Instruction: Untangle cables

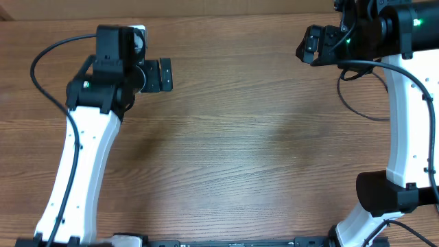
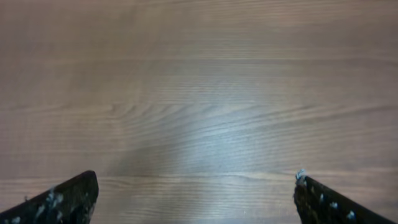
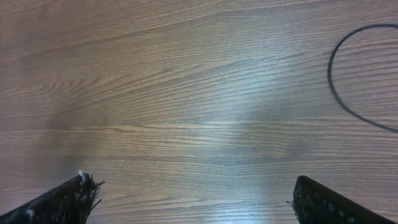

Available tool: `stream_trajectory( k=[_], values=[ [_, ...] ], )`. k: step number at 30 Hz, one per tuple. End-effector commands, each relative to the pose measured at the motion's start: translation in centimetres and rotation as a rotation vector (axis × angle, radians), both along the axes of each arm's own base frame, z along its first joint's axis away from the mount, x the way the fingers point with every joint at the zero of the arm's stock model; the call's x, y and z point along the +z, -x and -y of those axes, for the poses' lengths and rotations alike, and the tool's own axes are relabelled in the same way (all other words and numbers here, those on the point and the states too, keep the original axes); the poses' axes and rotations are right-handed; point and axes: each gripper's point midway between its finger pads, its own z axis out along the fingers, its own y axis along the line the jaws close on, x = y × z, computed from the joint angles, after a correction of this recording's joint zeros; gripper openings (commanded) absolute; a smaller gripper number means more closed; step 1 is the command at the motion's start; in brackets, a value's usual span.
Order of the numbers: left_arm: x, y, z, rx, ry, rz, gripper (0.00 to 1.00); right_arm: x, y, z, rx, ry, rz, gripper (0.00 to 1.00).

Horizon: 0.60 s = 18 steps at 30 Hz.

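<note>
Left end effector [image 2: 196, 176] spread, right end effector [image 3: 193, 180] spread; cable [image 3: 329, 68] (looped) ahead-right of it

We see a brown, wood-grain tabletop [image 1: 226, 158] beneath the left gripper [image 2: 196, 176] and right gripper [image 3: 191, 179], faintly glossy ahead of them.

1. Thin black cable [image 3: 330, 73], only partly in view from the right wrist.
2. Bent in a wide open curve, both ends running off the right edge.
3. Lying flat on the table [image 3: 186, 93].
</note>
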Motion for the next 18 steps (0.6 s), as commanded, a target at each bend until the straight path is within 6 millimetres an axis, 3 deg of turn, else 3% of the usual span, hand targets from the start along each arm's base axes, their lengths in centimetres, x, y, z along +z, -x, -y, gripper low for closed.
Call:
stream_trajectory(
  k=[1, 11, 15, 18],
  values=[
    [2.6, 1.6, 2.0, -0.192, -0.013, 0.167, 1.00, 0.5, 0.3, 0.0, 0.011, 0.002, 0.018, 1.00],
    [5.1, 5.1, 2.3, -0.221, 0.025, 0.667, 1.00, 0.5, 0.3, 0.0, 0.011, 0.002, 0.018, 1.00],
    [5.1, 7.7, 2.1, -0.224, 0.031, 0.855, 1.00, 0.5, 0.3, 0.0, 0.011, 0.002, 0.018, 1.00],
    [4.2, 10.6, 1.6, -0.216, 0.022, 1.010, 1.00, 0.5, 0.3, 0.0, 0.011, 0.002, 0.018, 1.00]
  ],
)
